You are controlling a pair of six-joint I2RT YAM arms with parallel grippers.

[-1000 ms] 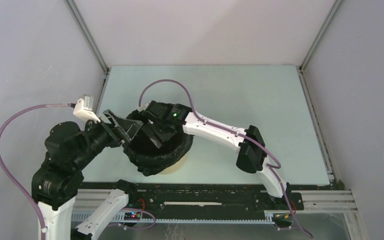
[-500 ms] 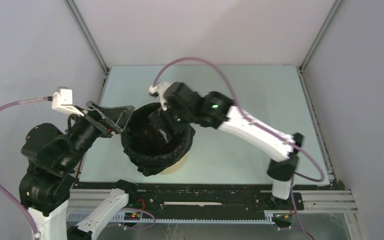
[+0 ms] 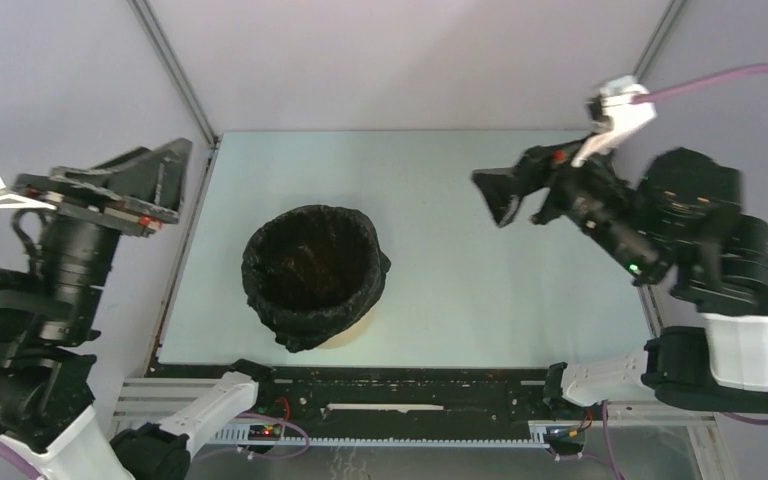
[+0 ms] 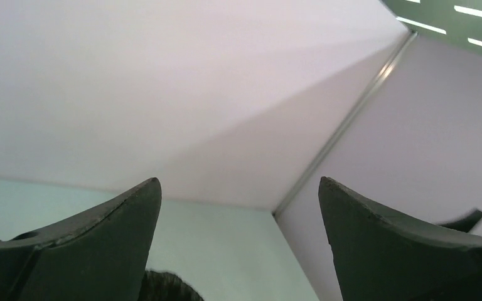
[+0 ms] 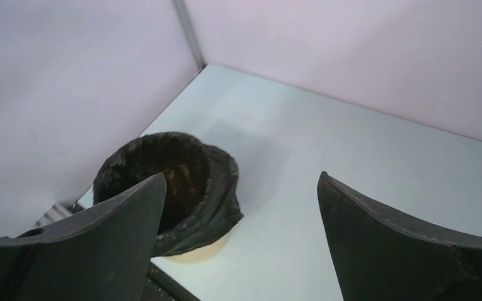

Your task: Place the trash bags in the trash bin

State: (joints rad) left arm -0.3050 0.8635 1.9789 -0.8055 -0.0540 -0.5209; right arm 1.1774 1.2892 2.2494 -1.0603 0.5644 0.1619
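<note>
The black glossy trash bag point(image 3: 312, 268) lines the trash bin point(image 3: 350, 334), spread open with its edge folded down over the rim. Only a cream strip of the bin shows at the base. The right wrist view shows the bag point(image 5: 172, 179) and the cream base point(image 5: 194, 254). The left wrist view shows a sliver of the bag point(image 4: 163, 290). My left gripper point(image 3: 168, 180) is open and empty, raised far left of the bin. My right gripper point(image 3: 495, 200) is open and empty, raised far right of it. Both wrist views show the jaws wide apart, left point(image 4: 238, 182) and right point(image 5: 241, 179).
The pale green table point(image 3: 480, 290) is enclosed by grey walls with metal corner posts point(image 3: 175, 75). A black rail with cables point(image 3: 410, 385) runs along the near edge.
Both arms have pulled away from the bin rim, the left one up and left, the right one up and far right. The bag stays spread over the bin.
</note>
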